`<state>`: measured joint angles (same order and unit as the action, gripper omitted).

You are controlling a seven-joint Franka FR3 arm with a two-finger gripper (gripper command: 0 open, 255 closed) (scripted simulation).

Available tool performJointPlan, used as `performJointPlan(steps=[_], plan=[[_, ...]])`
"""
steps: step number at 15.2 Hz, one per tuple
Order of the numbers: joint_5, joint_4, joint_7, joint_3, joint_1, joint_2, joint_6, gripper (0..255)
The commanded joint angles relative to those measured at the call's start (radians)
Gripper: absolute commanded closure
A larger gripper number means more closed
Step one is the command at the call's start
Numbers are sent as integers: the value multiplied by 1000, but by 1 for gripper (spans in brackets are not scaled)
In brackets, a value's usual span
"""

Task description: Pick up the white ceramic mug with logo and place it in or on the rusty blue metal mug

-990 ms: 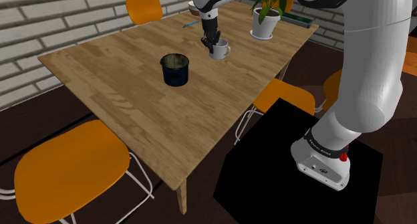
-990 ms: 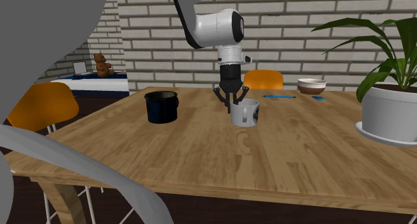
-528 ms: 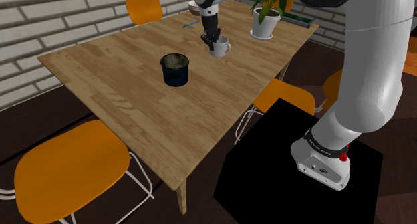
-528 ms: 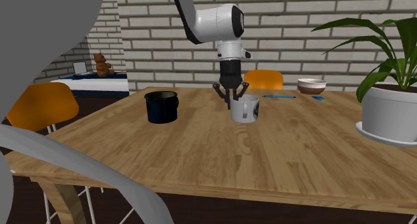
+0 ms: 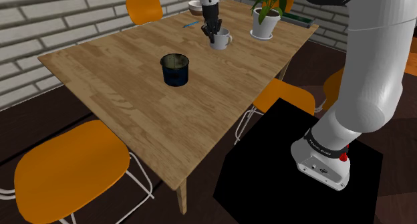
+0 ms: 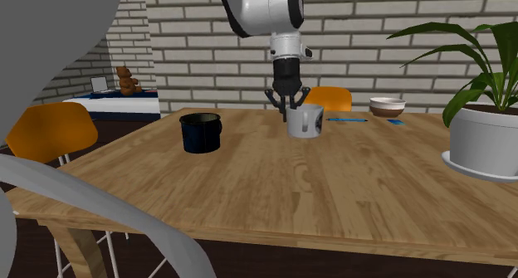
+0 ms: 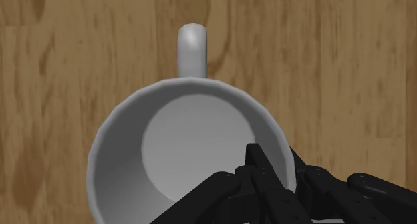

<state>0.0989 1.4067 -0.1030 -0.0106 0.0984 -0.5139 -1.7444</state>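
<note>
The white mug (image 5: 221, 39) hangs a little above the wooden table (image 5: 127, 109), upright, with my gripper (image 5: 212, 34) shut on its rim on the side away from the handle. In the second exterior view the white mug (image 6: 305, 121) floats clear of the tabletop under the gripper (image 6: 290, 112). The wrist view looks straight down into the white mug (image 7: 167, 149), its handle pointing away from the black fingers (image 7: 264, 179) that clasp the wall. The dark blue mug (image 5: 175, 69) stands empty on the table toward the shoulder view's lower left of the gripper, also seen as the dark blue mug (image 6: 200, 132).
A potted plant (image 5: 266, 19) in a white pot (image 6: 486, 139) stands near the table's far corner. A bowl (image 6: 387, 106) and a flat blue item (image 6: 346, 119) lie behind the mug. Orange chairs (image 5: 70, 169) surround the table.
The gripper has risen with the white mug, lifting it off the tabletop and carrying it slightly toward the far side. The blue mug has not moved.
</note>
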Motion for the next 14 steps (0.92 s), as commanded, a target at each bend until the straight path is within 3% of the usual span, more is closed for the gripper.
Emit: performJointPlan(steps=[1, 14], plan=[[0, -17, -4, -1, 1, 6, 23, 255], [-2, -178, -19, -1, -1, 15, 192, 255]])
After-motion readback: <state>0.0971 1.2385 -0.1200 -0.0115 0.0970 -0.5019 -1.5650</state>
